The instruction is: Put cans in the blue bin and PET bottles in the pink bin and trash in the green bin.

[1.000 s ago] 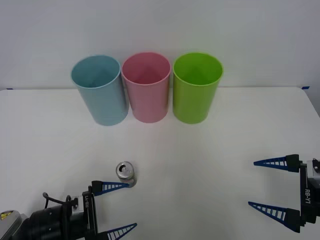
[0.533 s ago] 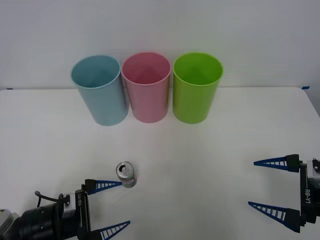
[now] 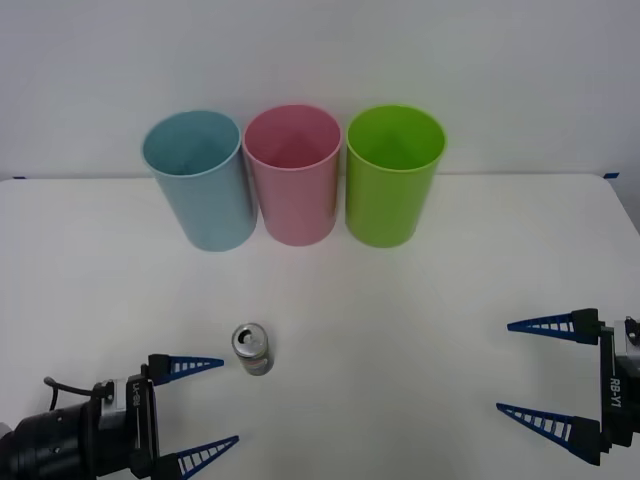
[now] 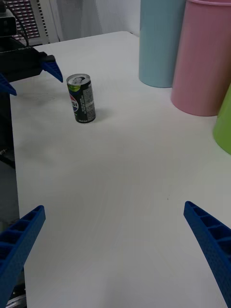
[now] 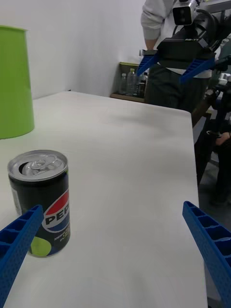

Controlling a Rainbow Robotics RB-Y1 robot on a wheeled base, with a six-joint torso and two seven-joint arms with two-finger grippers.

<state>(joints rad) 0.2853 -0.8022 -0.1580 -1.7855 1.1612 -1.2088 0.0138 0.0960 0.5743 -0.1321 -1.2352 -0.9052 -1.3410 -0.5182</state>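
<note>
1. Blue ribbed fingers of the left gripper (image 3: 198, 407) stand wide apart at about 7 o'clock above the white table (image 3: 400, 300), holding nothing; its far finger points toward the can but stays just short of it.
2. At 4 o'clock the right gripper (image 3: 535, 371) waits near the table's right edge, jaws likewise spread and empty, well apart from everything else.
3. Just beyond the left gripper, near 7 o'clock and closer to the centre, the can (image 3: 251, 348) stands upright, silver top and pull tab up, its dark body printed with a yellow-green patch.
4. Farthest off, along the back edge around 12 o'clock, three bins stand upright in a tight row: the blue bin (image 3: 200, 185) toward 11, the pink bin (image 3: 293, 178) in the middle, the green bin (image 3: 393, 178) toward 1.
</note>
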